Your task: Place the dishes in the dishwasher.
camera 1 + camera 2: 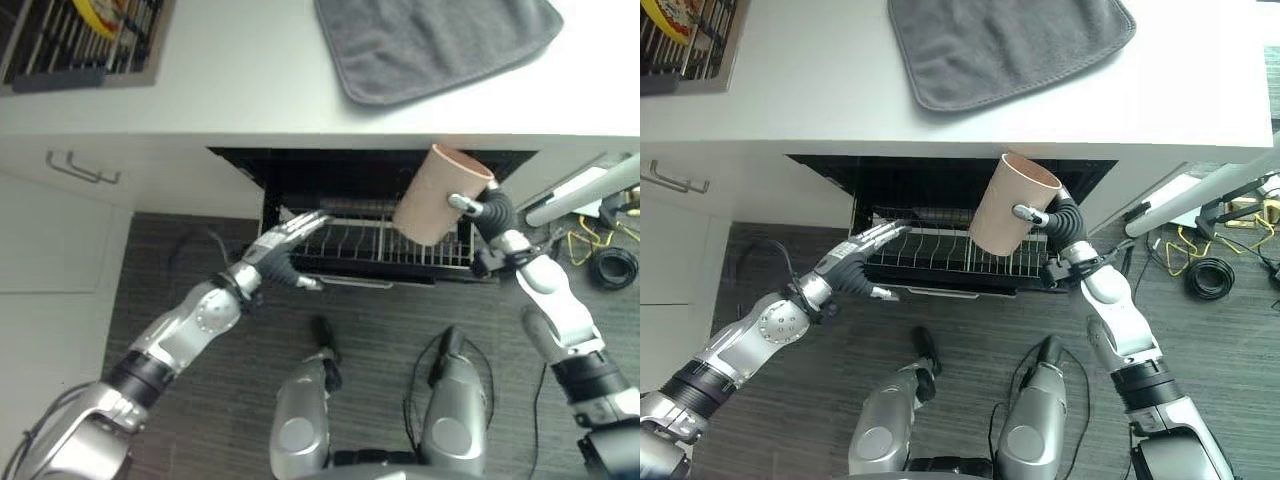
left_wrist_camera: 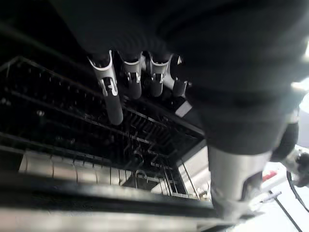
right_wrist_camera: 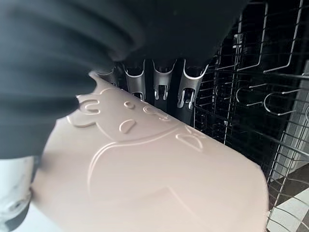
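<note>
My right hand (image 1: 1048,216) is clamped round the beige cup (image 1: 1010,204): fingers curled on its side wall, thumb on the near side, which the right wrist view confirms with the cup's embossed wall pressed right against my fingers (image 3: 162,81). The cup sits tilted, mouth up and toward 1 o'clock, base down toward the rack (image 1: 940,255). I'd say I hold it by the wall so the base stays free to go down between the tines, and it hangs above the rack's right part, not yet touching the wires. My left hand (image 1: 283,246) is at 9 o'clock of the cup, fingers straight and apart, tips hovering over the rack's left part with the thumb down by the front rail. My read is that it's moving free above the pulled-out rack while I load; nothing is gripped there. The left wrist view shows my fingers (image 2: 112,94) extended over the wire grid, with no dishes I can make out in that part of the rack. The rack itself sticks out of the dark dishwasher opening (image 1: 300,170) under the counter edge. Beyond that, at 12 o'clock, the white countertop (image 1: 240,80) carries a grey towel (image 1: 440,45) spread flat, probably a drying mat, and at 10 o'clock a dish drainer (image 1: 80,40) holding something yellow. White cabinet front with a bar handle (image 1: 80,168) to the left, dark wood-grain floor (image 1: 180,260) below, loose cables and a yellow item on the floor at 3 o'clock.
</note>
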`<state>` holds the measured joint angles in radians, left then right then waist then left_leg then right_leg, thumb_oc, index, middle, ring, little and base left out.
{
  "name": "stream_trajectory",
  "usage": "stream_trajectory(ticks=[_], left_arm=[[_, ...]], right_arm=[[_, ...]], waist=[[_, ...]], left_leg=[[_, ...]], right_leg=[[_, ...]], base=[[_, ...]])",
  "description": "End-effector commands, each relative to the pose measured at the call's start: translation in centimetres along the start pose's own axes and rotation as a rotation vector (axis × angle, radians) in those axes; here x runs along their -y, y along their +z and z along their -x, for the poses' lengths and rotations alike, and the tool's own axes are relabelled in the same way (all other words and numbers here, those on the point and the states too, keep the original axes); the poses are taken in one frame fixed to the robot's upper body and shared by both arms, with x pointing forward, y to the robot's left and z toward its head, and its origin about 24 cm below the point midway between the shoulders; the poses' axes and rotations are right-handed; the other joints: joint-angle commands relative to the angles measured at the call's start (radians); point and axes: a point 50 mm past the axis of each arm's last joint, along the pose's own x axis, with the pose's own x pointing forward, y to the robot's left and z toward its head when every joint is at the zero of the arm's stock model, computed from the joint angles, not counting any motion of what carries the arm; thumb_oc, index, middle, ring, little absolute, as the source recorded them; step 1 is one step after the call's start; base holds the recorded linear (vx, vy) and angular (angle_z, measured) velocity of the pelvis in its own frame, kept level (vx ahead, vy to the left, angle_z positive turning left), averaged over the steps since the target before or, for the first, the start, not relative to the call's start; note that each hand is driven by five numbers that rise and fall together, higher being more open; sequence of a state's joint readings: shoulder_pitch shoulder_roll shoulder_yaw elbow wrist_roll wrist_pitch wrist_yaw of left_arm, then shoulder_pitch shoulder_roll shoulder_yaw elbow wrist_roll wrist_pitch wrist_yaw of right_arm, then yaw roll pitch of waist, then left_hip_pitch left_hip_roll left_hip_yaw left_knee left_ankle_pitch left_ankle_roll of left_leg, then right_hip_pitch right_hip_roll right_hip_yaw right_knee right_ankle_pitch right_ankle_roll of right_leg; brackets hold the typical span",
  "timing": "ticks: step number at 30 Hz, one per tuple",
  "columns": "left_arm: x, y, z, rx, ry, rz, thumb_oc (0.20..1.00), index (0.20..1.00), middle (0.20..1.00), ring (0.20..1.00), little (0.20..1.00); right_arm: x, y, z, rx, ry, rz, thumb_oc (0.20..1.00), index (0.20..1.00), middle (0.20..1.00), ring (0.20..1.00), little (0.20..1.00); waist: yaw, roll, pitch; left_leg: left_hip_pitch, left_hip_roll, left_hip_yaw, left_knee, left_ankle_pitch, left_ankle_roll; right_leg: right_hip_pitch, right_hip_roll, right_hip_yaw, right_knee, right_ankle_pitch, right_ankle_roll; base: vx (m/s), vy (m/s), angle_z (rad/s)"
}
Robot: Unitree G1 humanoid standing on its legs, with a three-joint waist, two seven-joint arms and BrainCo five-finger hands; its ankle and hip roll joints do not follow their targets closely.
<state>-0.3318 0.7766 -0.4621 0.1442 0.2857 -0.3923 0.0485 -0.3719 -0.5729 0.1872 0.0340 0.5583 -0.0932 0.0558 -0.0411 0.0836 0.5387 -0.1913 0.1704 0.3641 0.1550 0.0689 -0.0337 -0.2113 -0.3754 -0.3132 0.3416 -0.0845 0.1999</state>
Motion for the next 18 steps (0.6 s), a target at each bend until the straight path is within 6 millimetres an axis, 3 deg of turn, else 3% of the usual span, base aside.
stream_trajectory(ticks=[1,7,11,18], left_arm=[[-0.4,0.5,0.6,-0.007,-0.038,0.024,1.000,1.000,1.000,1.000,1.000],[-2.1,0.9,0.2,0.012,-0.125,-0.058,1.000,1.000,1.000,1.000,1.000],[-3.7,1.5,-0.3,0.037,-0.195,-0.132,1.000,1.000,1.000,1.000,1.000],[-4.8,1.5,-1.4,0.016,-0.239,-0.256,1.000,1.000,1.000,1.000,1.000]], right_arm=[[0.5,1.3,0.3,0.074,0.000,0.040,0.200,0.200,0.200,0.200,0.200],[0.8,1.3,-0.5,0.005,0.064,0.125,0.200,0.200,0.200,0.200,0.200],[2.2,2.2,-0.9,-0.013,0.034,0.200,0.200,0.200,0.200,0.200,0.200],[3.4,1.2,-1.7,-0.122,0.033,0.260,0.200,0.200,0.200,0.200,0.200]], waist=[[0.008,-0.026,-0.077],[0.016,-0.033,-0.043],[0.022,-0.044,-0.022],[0.030,-0.053,-0.019]], left_leg=[[0.048,0.051,-0.030,0.065,-0.104,-0.045],[0.006,0.072,-0.028,0.080,-0.086,-0.050],[-0.024,0.073,-0.033,0.097,-0.085,-0.050],[-0.037,0.079,-0.026,0.100,-0.080,-0.054]], right_leg=[[0.004,0.049,-0.015,0.057,-0.040,-0.046],[-0.035,0.046,-0.017,0.089,-0.042,-0.048],[-0.065,0.046,-0.012,0.102,-0.036,-0.043],[-0.064,0.046,-0.015,0.082,-0.023,-0.037]], base=[[-0.01,-0.029,0.04],[-0.05,-0.035,0.05],[-0.08,-0.059,0.05],[-0.02,-0.012,-0.02]])
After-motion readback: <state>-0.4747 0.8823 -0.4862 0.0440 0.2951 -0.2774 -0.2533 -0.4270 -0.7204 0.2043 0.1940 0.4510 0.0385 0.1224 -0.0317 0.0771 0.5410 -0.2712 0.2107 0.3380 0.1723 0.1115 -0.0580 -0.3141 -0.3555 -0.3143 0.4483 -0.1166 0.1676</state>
